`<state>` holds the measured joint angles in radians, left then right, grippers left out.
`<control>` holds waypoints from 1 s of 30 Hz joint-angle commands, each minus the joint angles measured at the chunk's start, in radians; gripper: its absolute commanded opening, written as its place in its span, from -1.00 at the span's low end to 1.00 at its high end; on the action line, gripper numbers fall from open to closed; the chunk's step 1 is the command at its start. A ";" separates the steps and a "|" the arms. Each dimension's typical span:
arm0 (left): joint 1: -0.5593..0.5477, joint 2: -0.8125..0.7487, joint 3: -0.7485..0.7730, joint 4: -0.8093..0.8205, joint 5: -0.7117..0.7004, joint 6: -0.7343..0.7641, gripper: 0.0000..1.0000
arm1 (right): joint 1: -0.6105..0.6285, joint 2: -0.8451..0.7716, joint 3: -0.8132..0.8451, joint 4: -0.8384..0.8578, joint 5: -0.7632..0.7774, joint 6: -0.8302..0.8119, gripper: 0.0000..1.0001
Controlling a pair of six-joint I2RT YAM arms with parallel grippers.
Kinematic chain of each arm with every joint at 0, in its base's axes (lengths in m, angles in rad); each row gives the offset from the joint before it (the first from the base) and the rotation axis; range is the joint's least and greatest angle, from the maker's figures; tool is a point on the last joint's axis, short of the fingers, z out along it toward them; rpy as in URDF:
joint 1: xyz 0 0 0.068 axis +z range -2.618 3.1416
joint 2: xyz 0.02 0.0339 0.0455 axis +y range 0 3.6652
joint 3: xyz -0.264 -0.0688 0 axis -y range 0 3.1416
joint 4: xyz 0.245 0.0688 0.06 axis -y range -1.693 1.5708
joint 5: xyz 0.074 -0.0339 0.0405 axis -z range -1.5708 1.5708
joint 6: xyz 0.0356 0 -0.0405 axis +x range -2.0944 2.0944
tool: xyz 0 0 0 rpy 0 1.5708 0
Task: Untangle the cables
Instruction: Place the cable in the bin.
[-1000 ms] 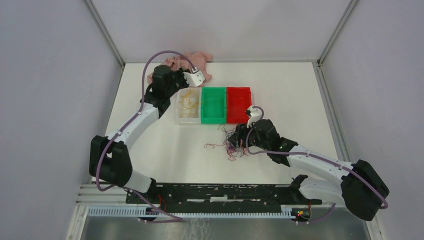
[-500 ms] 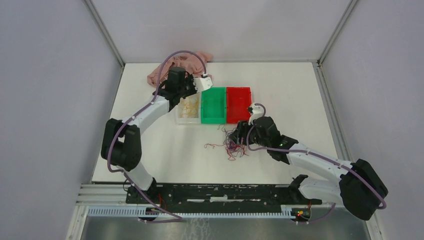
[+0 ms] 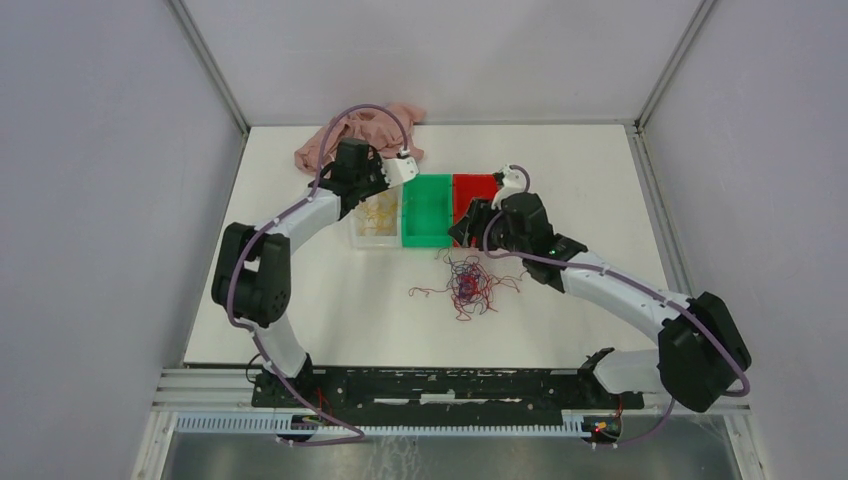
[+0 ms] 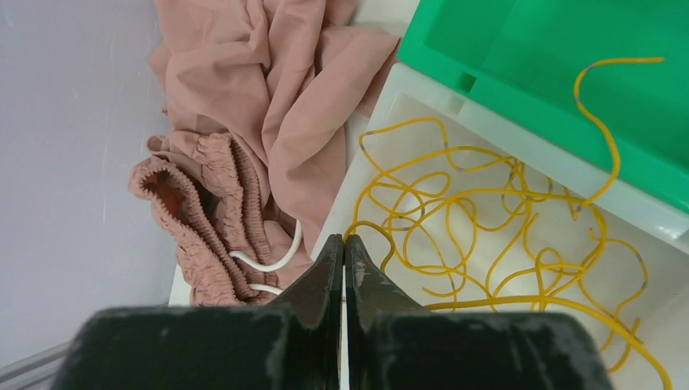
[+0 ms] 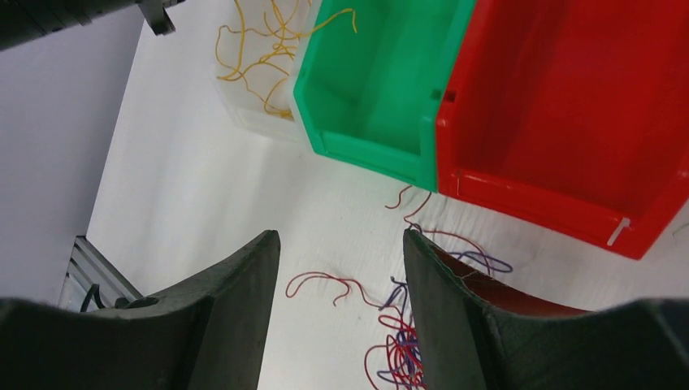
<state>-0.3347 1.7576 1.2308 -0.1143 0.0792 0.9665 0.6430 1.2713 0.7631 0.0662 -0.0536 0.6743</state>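
The cables show in two places. A red and purple tangle (image 3: pixel 468 285) (image 5: pixel 404 345) lies on the white table in front of the bins, one red strand (image 5: pixel 325 284) trailing off to its left. Loose yellow cables (image 4: pixel 487 219) (image 3: pixel 378 212) fill the clear bin (image 4: pixel 370 175), and one strand curls over the green bin (image 4: pixel 569 49). My left gripper (image 4: pixel 343 241) (image 3: pixel 372 183) is shut on a yellow cable; it hangs over the clear bin's rim beside the pink garment. My right gripper (image 5: pixel 341 240) (image 3: pixel 462 225) is open above the table, nothing between its fingers, the tangle just under its right finger.
A crumpled pink garment (image 4: pixel 268 122) (image 3: pixel 345 135) with a white drawstring (image 4: pixel 272 260) lies at the back left against the clear bin. The green bin (image 5: pixel 382 81) and the red bin (image 5: pixel 569 106) stand side by side. Walls close in the table on three sides.
My right arm has lifted off the tangle and swung back toward the bins, leaving the tangle uncovered. My left gripper has come down over the clear bin's rim.
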 commanded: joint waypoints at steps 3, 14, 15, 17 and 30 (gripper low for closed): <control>0.014 0.028 -0.014 0.081 0.024 -0.048 -0.94 | -0.012 0.133 0.138 0.046 -0.017 0.024 0.27; 0.015 0.096 -0.062 0.149 0.064 -0.140 -0.90 | -0.031 0.323 0.216 0.153 -0.022 0.095 0.28; 0.015 0.099 -0.054 0.145 0.070 -0.145 -0.72 | -0.032 0.335 0.223 0.160 -0.025 0.093 0.28; 0.016 0.097 -0.018 0.096 0.091 -0.149 -0.18 | -0.032 0.362 0.232 0.188 -0.042 0.090 0.27; 0.091 0.005 0.252 -0.254 0.266 -0.167 0.68 | -0.032 0.511 0.311 0.280 -0.089 0.091 0.27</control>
<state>-0.2668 1.8278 1.4292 -0.2588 0.2676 0.8219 0.6128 1.7348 0.9981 0.2649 -0.1230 0.7547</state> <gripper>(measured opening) 0.820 0.636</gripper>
